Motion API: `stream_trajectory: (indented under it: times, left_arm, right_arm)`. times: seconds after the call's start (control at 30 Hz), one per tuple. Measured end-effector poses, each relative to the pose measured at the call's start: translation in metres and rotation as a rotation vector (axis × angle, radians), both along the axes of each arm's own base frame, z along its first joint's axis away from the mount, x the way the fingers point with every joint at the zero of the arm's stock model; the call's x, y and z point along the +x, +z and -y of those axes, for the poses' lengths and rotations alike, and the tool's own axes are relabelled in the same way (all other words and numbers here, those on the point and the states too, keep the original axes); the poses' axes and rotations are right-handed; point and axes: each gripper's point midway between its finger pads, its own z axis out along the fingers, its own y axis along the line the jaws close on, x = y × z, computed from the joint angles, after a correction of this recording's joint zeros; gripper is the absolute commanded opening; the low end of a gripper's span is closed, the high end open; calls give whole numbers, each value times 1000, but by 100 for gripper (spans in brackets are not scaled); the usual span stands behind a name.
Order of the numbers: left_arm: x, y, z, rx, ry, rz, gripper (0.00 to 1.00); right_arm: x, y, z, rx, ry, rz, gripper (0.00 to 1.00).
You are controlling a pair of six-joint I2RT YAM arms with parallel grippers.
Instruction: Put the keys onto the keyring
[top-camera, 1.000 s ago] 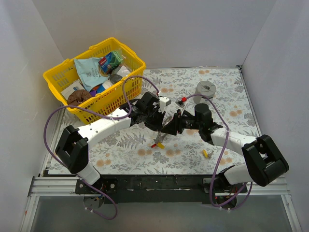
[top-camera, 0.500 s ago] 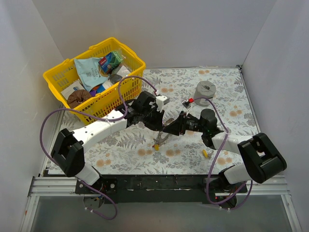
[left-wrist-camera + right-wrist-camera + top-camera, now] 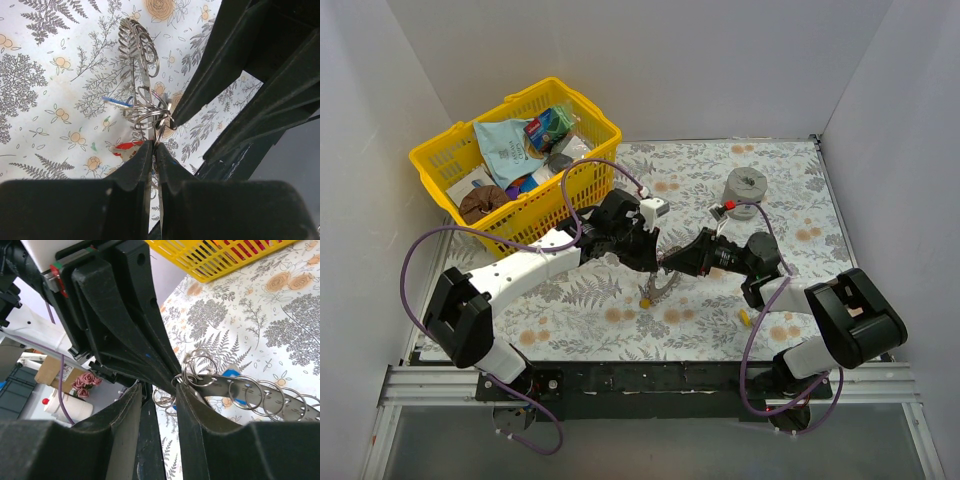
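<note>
Left gripper (image 3: 154, 148) clamps the shiny silver jagged keyring (image 3: 135, 65) edge-on; right gripper (image 3: 158, 390) is narrowly parted, its hold unclear. We judge: steady the left, feed slowly.

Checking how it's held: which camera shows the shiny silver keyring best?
Left wrist: the shiny silver keyring shows full-length, edge-on, clamped in the left gripper. Right wrist shows its small loops large but crops it at the frame edge; top external shows only a small glint.
</note>
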Motion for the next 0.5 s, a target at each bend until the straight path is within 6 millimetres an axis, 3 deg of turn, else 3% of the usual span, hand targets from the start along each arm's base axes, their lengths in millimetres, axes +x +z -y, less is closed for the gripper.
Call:
stream_trajectory:
  times: [0.2, 0.5]
  left_arm:
    - [4, 4, 2, -25, 12, 7, 0]
    - [4, 16, 1, -78, 18, 23, 0]
  right_arm:
    - [-5, 4, 0, 18, 21, 3, 40]
    - [-14, -6, 3, 5, 34, -25, 39]
